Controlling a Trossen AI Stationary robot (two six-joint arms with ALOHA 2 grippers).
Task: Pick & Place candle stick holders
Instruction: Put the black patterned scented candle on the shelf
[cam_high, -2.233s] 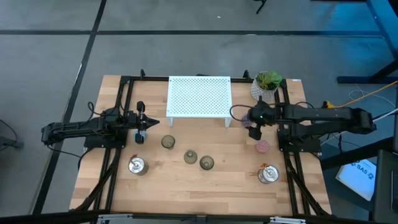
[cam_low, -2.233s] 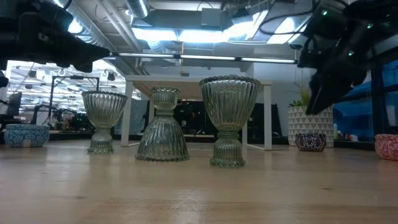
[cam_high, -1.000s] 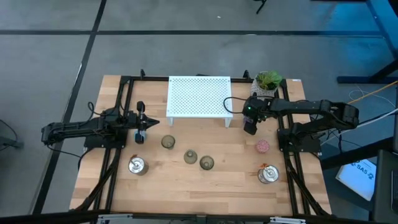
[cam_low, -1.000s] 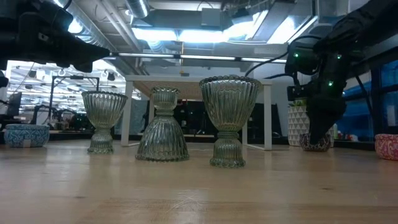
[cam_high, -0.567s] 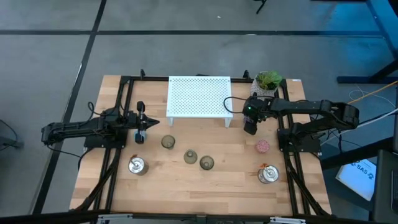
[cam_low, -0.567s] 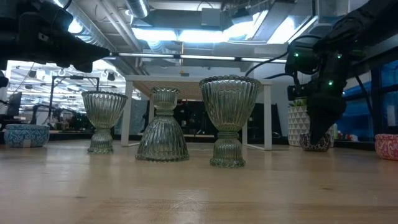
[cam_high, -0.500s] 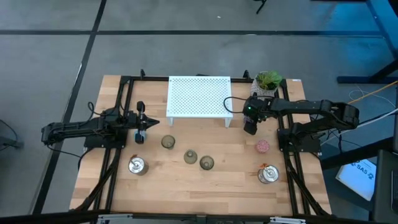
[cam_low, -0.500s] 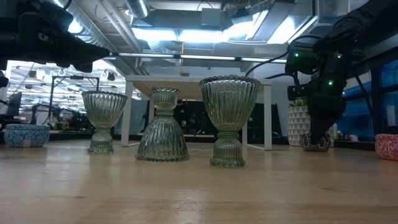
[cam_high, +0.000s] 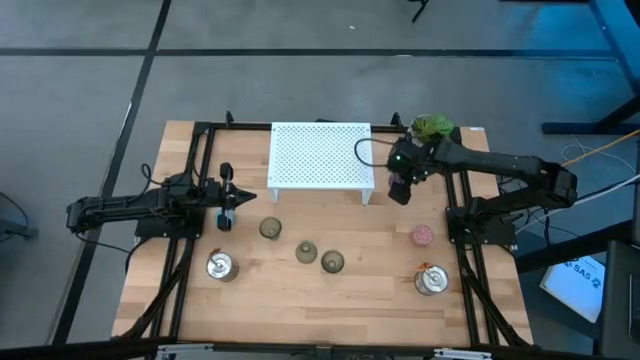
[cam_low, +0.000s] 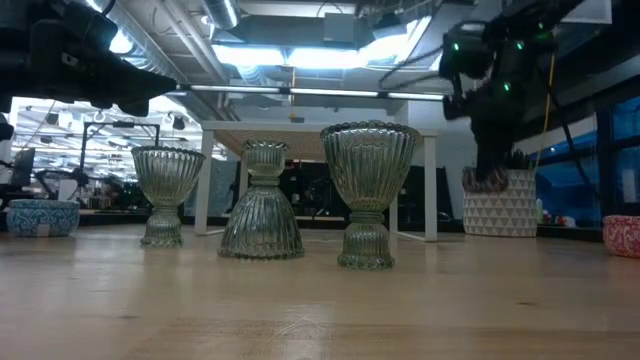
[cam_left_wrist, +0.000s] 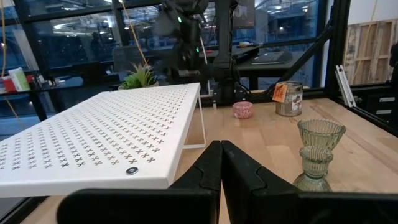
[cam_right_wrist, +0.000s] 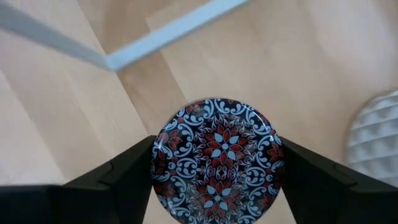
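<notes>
Purple cup (cam_right_wrist: 217, 158) is pinched across its round wall between the right gripper (cam_high: 399, 190) fingers (cam_right_wrist: 121, 172) and carried clear of the table, beside the rack (cam_high: 320, 153) corner. Judged small, light, rigid, glazed and slippery; breakable if dropped. Left gripper (cam_high: 227, 196) is pressed together, idle.

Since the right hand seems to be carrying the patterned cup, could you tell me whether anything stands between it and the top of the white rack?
Nothing visible does. The right hand holds the patterned cup in the air by the near right corner of the white rack, whose top shows bare. The potted plant stands on the far side, away from the rack.
</notes>
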